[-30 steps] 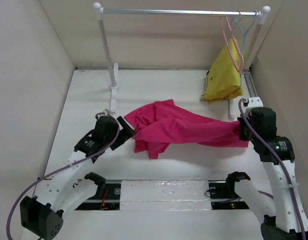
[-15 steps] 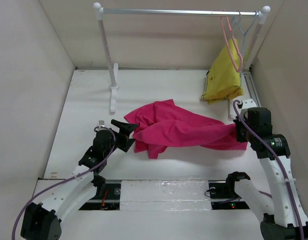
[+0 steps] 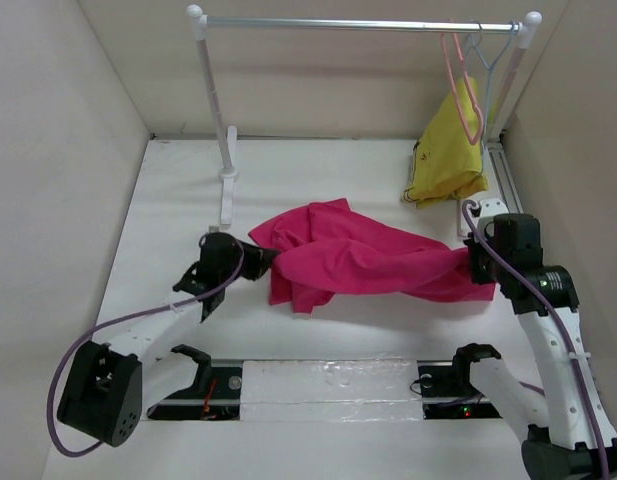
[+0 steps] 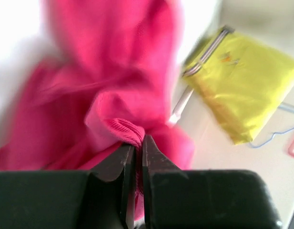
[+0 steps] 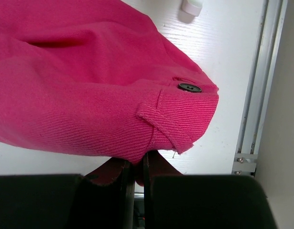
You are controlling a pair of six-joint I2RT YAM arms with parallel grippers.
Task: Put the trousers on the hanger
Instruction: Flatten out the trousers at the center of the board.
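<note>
The magenta trousers [image 3: 358, 255] lie bunched across the middle of the white table, stretched between my two grippers. My left gripper [image 3: 260, 262] is shut on a fold at their left edge; in the left wrist view the cloth [image 4: 118, 95] is pinched between the closed jaws [image 4: 136, 143]. My right gripper [image 3: 475, 266] is shut on the right end. The right wrist view shows that end to be the waistband [image 5: 175, 114], with a button [image 5: 189, 87] and a belt loop, held by the gripper [image 5: 137, 164]. The salmon-pink hanger [image 3: 460, 85] hangs on the rail at the back right.
A clothes rail [image 3: 358, 24] spans the back, with its left post [image 3: 216, 110] and foot [image 3: 226, 200] just behind the trousers. A mustard-yellow garment [image 3: 448, 155] and a pale blue hanger [image 3: 490, 55] hang at the rail's right end. Walls close in on both sides.
My left gripper, open before, moved right and back to the trousers' left edge and shut on the fold. The right gripper shifted slightly left and down, still holding the waistband.
</note>
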